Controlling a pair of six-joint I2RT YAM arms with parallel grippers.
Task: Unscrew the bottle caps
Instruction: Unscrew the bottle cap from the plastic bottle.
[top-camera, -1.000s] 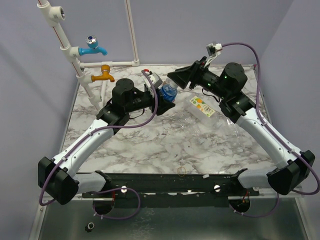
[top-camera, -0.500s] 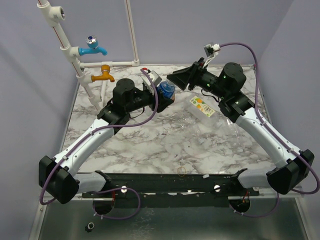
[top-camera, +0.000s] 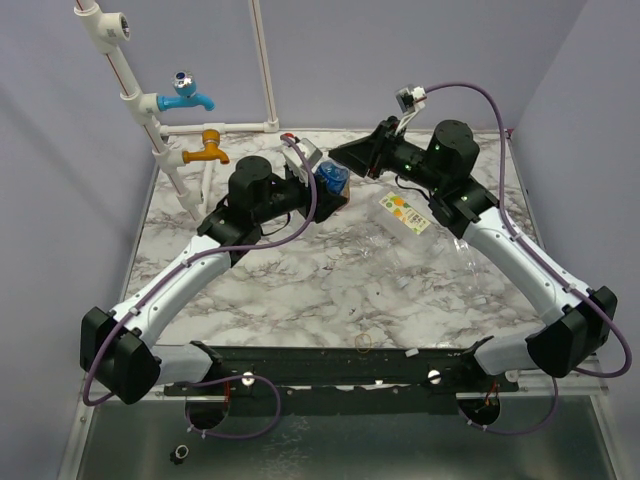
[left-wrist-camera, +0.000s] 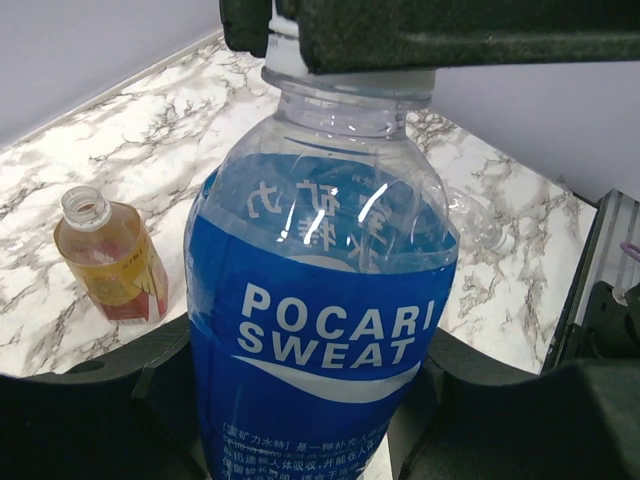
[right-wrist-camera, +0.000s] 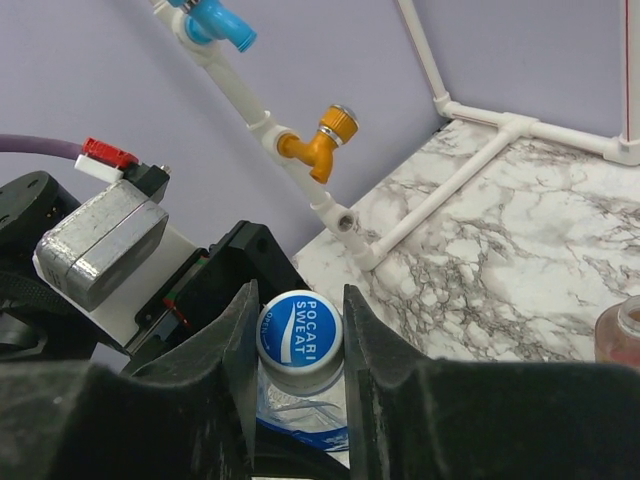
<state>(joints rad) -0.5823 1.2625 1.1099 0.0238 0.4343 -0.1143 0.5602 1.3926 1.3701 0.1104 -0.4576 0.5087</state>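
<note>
L tool (top-camera: 326, 190) clenched on blue-label bottle (left-wrist-camera: 320, 330) body. R tool (right-wrist-camera: 297, 305) pinching its blue-white cap (right-wrist-camera: 299, 332), fingers (right-wrist-camera: 235, 345) tight both sides. Amber bottle (left-wrist-camera: 108, 255) stands open-mouthed on table (left-wrist-camera: 500, 270) nearby.

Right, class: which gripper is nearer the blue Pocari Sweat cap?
The right. The right gripper has its fingers pressed against both sides of the cap, while the left gripper holds the bottle lower down, around its blue-labelled body.
</note>
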